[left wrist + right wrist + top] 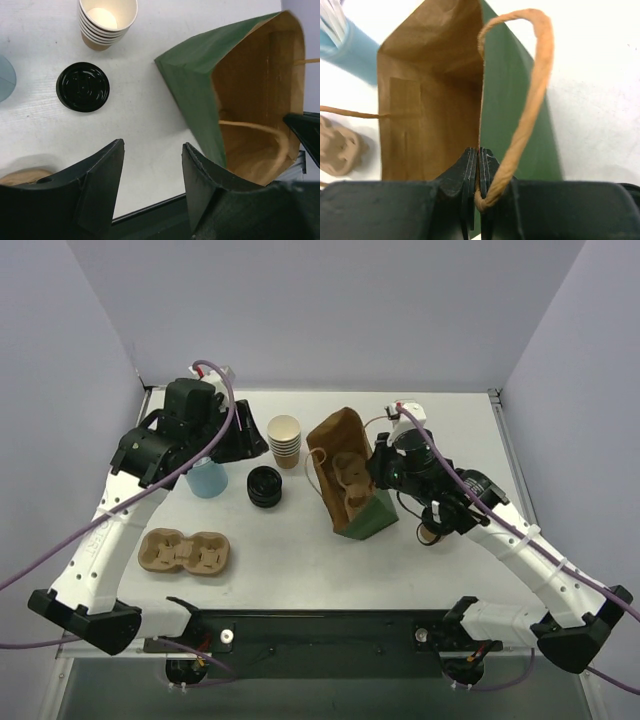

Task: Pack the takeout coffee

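Right gripper (478,154) was pinched fully closed on the rim of the green paper bag (507,95). The bag wall sat between its fingertips, and the twine handle (532,102) looped up just beside its right finger. Only its own wrist view showed that pinch; the top view just put it at the bag's edge.

Left gripper (152,150) was open, fingers well apart with nothing between them, clear in its wrist view alone. Ahead of it lay a black lid (82,86) and a stack of lidless cups (106,22), with the bag's open mouth off to its right.

Takeout coffee (428,534) showed in the top view, as a brown bit on the table, and at the lower right edge of the right wrist view, as a bit of black lid. It was mostly hidden under the right forearm, behind the right gripper toward that arm's base. Couldn't make out its whole lid.

Top view also had a pulp cup carrier (185,551), well behind the left gripper.
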Controlling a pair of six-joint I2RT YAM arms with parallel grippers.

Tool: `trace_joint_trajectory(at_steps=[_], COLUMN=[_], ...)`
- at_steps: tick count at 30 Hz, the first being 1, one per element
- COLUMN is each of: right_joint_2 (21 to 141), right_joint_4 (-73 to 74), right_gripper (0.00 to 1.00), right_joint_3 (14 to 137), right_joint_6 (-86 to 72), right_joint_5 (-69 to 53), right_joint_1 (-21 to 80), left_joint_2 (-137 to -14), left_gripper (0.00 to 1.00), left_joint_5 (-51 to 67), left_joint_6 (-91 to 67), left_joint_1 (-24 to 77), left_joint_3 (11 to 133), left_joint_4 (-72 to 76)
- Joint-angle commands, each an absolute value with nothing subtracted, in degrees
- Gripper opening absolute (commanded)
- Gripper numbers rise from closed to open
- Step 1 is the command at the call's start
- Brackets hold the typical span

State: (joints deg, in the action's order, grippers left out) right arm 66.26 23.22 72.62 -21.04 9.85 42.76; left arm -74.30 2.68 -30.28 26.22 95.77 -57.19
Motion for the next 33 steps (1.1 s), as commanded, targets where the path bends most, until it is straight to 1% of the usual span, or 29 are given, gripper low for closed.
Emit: trace_joint_trajectory(at_steps=[1,3,6,13,26,29,33], right_joint_2=[62.5,62.3,62.8,66.3,67.6,68.1,68.7], right_joint_4=[16.8,16.4,16.6,20.2,20.1,20.1,19.9], right_gripper=[0.00,0.00,0.00,0.00,0.00,0.00,0.00], right_joint_3=[70.0,67.5,64.0,66.4,68.2,68.9,69.2], right_joint_6=[-31.4,-36.3,-41.6,-42.5,-42.5,-42.4,-42.7], right_joint_5=[14.8,13.5,11.5,11.9,12.2,12.2,12.1], right_joint_1=[42.5,41.7,40.9,41.0,41.7,41.7,41.7], left_joint_2=[-76.1,-77.1,-77.3,-78.2,-83.5,-83.3,-84.0], left_gripper=[0.59,0.59,0.59,0.60,0.61,0.60,0.61], left_joint_5=[4.9,2.4,-1.4,-4.7,-4.6,-3.4,-2.8], left_joint_6=[-31.5,-31.7,-32.0,-34.2,-28.7,-27.8,-27.5], left_joint_1=[27.2,29.0,33.8,40.2,40.6,41.0,41.3], left_joint_3=[102.3,103.6,101.7,98.4,100.4,98.0,96.3], left_joint_4=[-60.3,-61.8,-62.3,-60.1,-51.2,-47.0,-46.8])
